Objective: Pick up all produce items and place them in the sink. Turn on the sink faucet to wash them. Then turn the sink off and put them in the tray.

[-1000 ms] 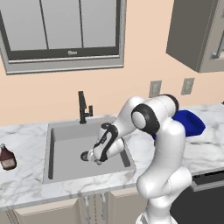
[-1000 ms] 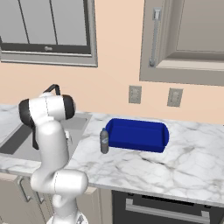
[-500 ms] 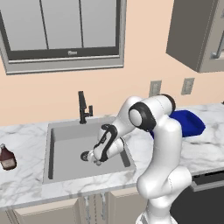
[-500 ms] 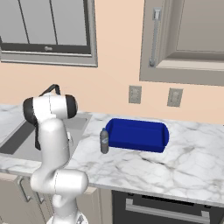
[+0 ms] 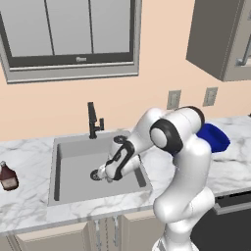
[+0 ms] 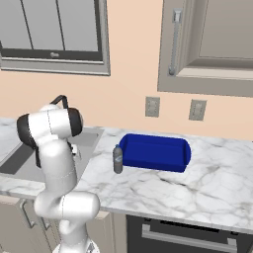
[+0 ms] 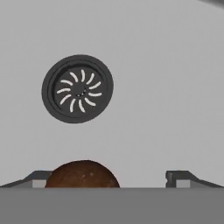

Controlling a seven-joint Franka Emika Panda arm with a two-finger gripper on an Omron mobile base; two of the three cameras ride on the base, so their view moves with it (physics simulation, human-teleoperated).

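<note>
Lighting's flat and even everywhere, typical render: bright, no glare, hardly any shadows. The white marble worktop (image 6: 197, 188) looks clean and sharp, just a soft darker patch under the deep blue rectangular tray (image 6: 155, 152). The grey sink basin (image 7: 166, 87) is smooth and evenly lit, slightly soft close up.

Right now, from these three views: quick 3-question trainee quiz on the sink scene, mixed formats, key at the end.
1. True or false: the end effector is clamped on the mushroom.
2. In the hand view, what sits on the sink floor beyond the mushroom: A) a bottle, B) the drain, C) a sponge?
3. Fill in: the blue tray rests on the ____.

Key: 1 false, its jaws stand wide apart; 2 B; 3 counter.
</note>
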